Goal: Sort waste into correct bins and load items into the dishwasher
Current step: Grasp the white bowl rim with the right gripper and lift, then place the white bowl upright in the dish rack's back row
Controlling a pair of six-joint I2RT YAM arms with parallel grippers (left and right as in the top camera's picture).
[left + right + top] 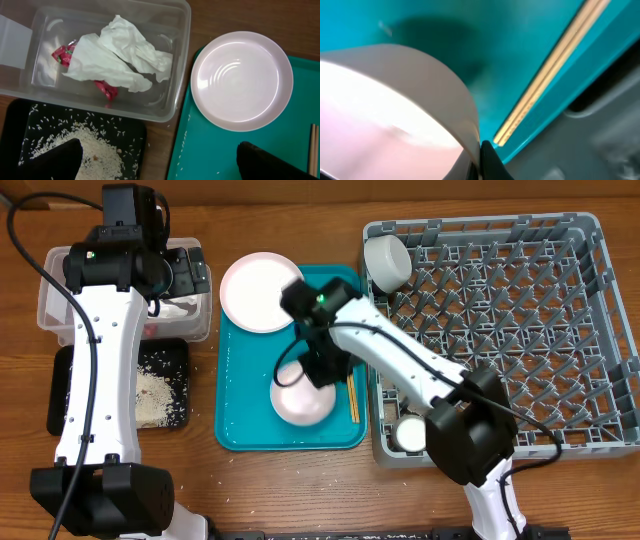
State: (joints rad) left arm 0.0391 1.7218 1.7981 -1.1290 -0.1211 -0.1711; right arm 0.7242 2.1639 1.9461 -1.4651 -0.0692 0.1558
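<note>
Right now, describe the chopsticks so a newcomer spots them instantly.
Find the big teal tray at centre. Near its right edge, between the white bowl and the grey rack, lie the chopsticks: two thin wooden sticks, side by side.

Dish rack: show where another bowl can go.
The dish rack is bare across its middle and right, past the white bowl in its top-left corner. Its left edge is crowded: bowl, small cup, right arm overhead.

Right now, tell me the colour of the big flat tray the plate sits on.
Teal. The tray shows best in the overhead view.
</note>
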